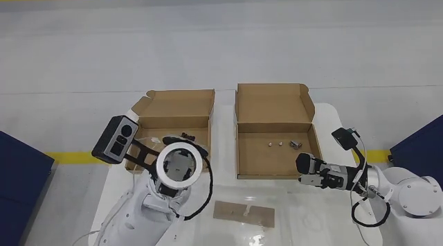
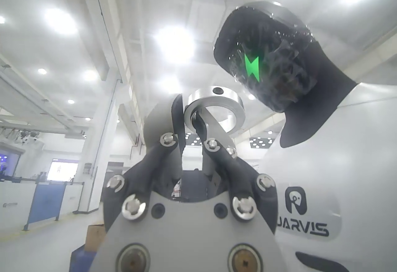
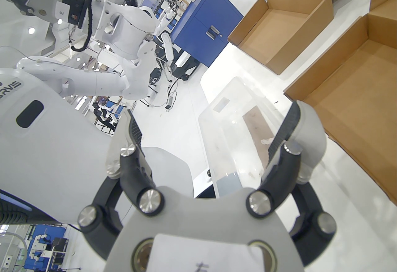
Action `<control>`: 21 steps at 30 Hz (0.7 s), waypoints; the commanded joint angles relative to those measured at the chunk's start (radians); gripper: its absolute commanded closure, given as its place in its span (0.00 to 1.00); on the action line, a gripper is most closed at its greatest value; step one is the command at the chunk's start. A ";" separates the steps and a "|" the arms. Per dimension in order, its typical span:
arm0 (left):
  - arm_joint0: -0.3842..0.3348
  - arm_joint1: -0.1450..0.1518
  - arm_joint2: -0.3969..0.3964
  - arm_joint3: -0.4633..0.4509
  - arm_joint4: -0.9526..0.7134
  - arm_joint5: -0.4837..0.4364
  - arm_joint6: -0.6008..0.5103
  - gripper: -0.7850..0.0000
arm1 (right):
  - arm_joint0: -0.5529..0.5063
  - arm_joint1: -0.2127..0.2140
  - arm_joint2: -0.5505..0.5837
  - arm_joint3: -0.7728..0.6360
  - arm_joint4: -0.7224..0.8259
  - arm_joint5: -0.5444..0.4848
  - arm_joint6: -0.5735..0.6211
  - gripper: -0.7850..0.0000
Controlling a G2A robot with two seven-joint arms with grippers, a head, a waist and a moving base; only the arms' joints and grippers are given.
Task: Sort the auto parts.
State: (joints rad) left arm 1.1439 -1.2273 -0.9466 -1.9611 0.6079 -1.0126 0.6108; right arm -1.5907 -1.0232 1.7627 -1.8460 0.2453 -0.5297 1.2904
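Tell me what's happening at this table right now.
The robot is sorting auto parts into two open cardboard boxes. Its left end effector is shut on a metal ring, held up in the air in front of the left box. The right end effector is open and empty, beside the right box, which has a few small parts in it.
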 commanded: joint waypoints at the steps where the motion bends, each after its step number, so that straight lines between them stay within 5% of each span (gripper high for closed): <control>1: 0.003 -0.002 -0.004 -0.003 0.016 0.000 -0.015 1.00 | 0.000 0.000 0.000 0.000 0.000 0.000 0.000 0.00; 21: 0.028 -0.042 -0.010 -0.018 -0.121 0.000 0.012 1.00 | 0.000 0.000 0.000 0.000 0.000 0.000 0.000 0.00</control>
State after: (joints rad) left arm 1.1722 -1.2685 -0.9508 -1.9813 0.4768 -1.0123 0.6339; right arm -1.5907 -1.0232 1.7627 -1.8460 0.2453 -0.5297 1.2904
